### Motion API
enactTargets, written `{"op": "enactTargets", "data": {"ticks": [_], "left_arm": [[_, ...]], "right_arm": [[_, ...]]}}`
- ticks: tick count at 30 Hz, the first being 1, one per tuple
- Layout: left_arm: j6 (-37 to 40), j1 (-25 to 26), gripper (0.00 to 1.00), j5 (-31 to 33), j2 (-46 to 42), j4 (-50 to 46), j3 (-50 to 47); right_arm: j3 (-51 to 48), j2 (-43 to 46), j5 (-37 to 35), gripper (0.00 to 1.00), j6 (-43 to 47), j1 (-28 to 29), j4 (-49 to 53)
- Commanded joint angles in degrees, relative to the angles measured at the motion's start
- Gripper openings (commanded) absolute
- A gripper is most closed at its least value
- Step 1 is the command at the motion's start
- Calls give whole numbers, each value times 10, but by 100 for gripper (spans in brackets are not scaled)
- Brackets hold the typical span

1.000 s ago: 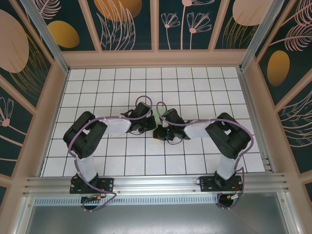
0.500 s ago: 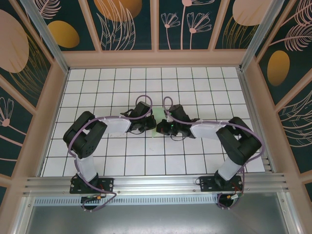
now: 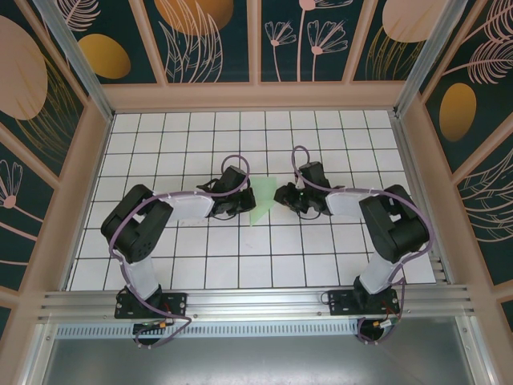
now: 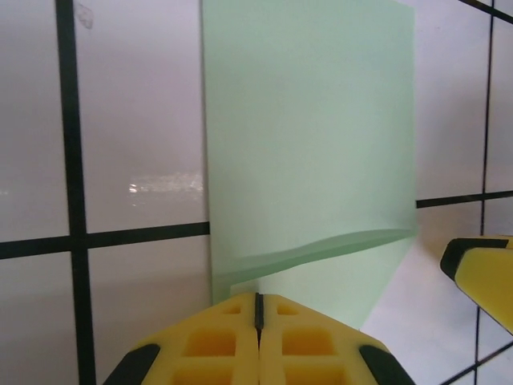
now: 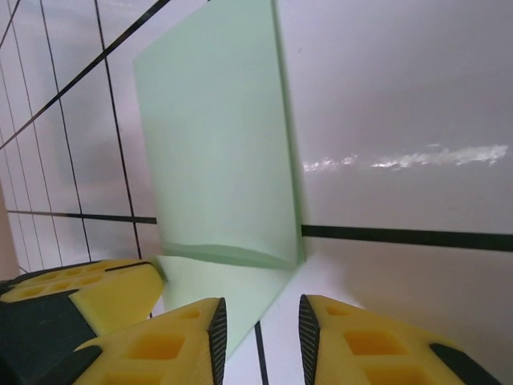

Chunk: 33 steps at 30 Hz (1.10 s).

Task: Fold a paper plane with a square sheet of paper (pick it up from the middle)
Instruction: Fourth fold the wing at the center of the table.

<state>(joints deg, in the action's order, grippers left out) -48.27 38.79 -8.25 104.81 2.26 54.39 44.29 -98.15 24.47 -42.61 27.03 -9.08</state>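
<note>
The pale green paper lies only partly folded, still a broad sheet with one pointed corner, on the white grid table (image 3: 240,265), between the two grippers. My left gripper (image 3: 243,202) is at its left edge. In the left wrist view the jaws (image 4: 258,298) are shut with the paper's lower layer (image 4: 321,160) running in between their tips, and a raised fold crosses just ahead. My right gripper (image 3: 282,195) stands just right of the paper. Its jaws (image 5: 260,337) are open with bare table between them, and the paper (image 5: 216,160) lies ahead and left of them.
Raised wooden walls (image 3: 88,160) surround the grid table, and an aluminium rail (image 3: 256,301) runs along the near edge by both arm bases. The right gripper's yellow finger (image 4: 481,273) sits close to the paper's right corner, and the left gripper's finger (image 5: 88,289) shows at its other side.
The right gripper has opened, let go of the paper and drawn back to the right, uncovering the green fold. The left gripper has stayed in place, shut.
</note>
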Motion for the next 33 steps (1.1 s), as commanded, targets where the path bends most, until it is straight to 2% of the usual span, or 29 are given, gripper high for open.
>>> {"op": "enactTargets", "data": {"ticks": [1, 16, 33], "left_arm": [[-6, -1, 7, 23, 17, -29, 10], [-14, -1, 6, 27, 23, -42, 10], [-13, -2, 6, 23, 14, -42, 10]], "right_arm": [[27, -21, 7, 33, -11, -6, 14], [55, -51, 31, 34, -9, -6, 31], [30, -56, 123, 29, -68, 4, -43]]}}
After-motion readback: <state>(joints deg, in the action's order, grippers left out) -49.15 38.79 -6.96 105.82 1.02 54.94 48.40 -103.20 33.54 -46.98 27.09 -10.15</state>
